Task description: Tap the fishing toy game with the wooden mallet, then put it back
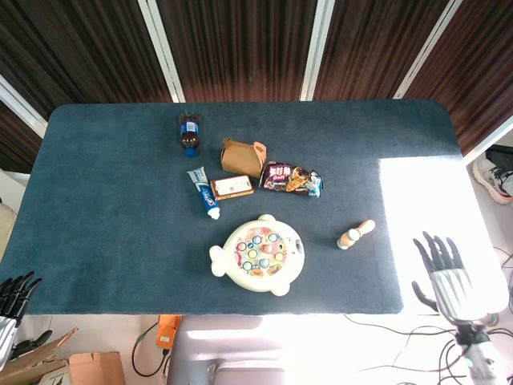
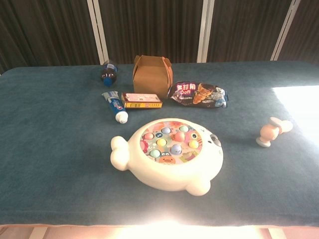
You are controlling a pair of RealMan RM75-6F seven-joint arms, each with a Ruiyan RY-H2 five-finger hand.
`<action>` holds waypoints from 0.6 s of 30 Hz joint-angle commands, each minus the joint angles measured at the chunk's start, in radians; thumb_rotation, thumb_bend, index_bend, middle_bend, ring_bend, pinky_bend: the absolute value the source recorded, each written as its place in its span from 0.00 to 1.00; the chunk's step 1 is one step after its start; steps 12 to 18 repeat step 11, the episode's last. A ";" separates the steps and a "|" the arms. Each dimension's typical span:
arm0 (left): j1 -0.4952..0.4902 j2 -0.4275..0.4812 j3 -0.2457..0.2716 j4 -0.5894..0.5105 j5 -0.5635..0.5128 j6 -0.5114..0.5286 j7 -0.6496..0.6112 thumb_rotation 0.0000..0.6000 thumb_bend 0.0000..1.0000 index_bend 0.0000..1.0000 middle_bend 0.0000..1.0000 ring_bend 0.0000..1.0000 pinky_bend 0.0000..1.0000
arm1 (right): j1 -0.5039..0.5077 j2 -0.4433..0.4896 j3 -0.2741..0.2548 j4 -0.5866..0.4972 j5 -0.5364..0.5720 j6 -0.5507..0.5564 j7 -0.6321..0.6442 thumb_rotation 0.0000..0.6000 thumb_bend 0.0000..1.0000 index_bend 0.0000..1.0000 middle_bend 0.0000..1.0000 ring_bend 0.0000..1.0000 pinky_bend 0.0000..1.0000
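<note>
On table (image 1: pixel 104 192): mallet (image 1: pixel 355 234), untouched.

Right hand (image 1: pixel 442 269): at about 4 o'clock in the head view, palm-side flat, fingers spread and pointing toward 12 o'clock, holding nothing.
Right wrist and forearm: run from the hand down toward 5 o'clock, leaving the frame at the bottom edge.
Left hand (image 1: pixel 14 301): at about 8 o'clock, at the frame's edge, part of the silver hand and dark fingers showing, apart and empty.
Chest view: neither hand appears.
</note>
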 commanded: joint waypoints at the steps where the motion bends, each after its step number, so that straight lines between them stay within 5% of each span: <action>1: 0.001 -0.001 0.018 -0.042 0.010 -0.031 0.047 1.00 0.14 0.00 0.00 0.00 0.07 | -0.066 0.061 -0.034 -0.004 -0.007 0.043 -0.003 1.00 0.28 0.00 0.00 0.00 0.00; 18: 0.001 0.020 0.023 -0.076 0.002 -0.058 0.057 1.00 0.14 0.00 0.00 0.00 0.07 | -0.075 0.069 -0.011 -0.009 -0.011 -0.001 0.000 1.00 0.28 0.00 0.00 0.00 0.00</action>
